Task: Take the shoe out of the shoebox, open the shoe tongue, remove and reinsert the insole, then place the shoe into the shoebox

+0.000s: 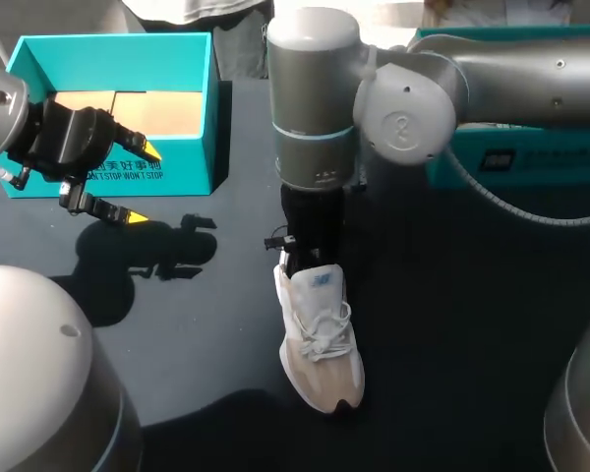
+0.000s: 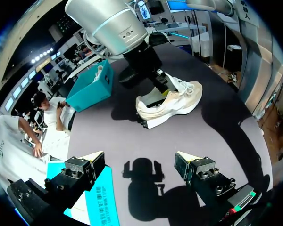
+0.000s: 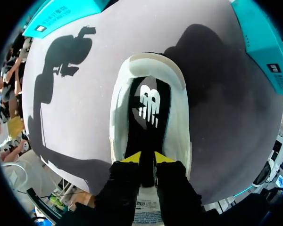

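- The shoe (image 1: 320, 344) is sitting upright on the tabletop (image 1: 452, 324), apart from the shoebox (image 1: 192, 162).
- The right hand (image 3: 146, 157) is at the shoe's tongue, its fingers just starting to open. The insole looks soft and light and probably bends easily.
- The left hand (image 1: 146, 184) is hovering by the shoebox, fingers apart.

White shoe (image 1: 320, 339) with beige toe; black insole (image 3: 151, 134) bearing a white logo. Teal box (image 1: 108, 61) at 10 o'clock, tan inside. Dark grey table (image 1: 452, 324); silver-grey arms (image 1: 531, 69); bright yellow fingertips (image 1: 152, 150)
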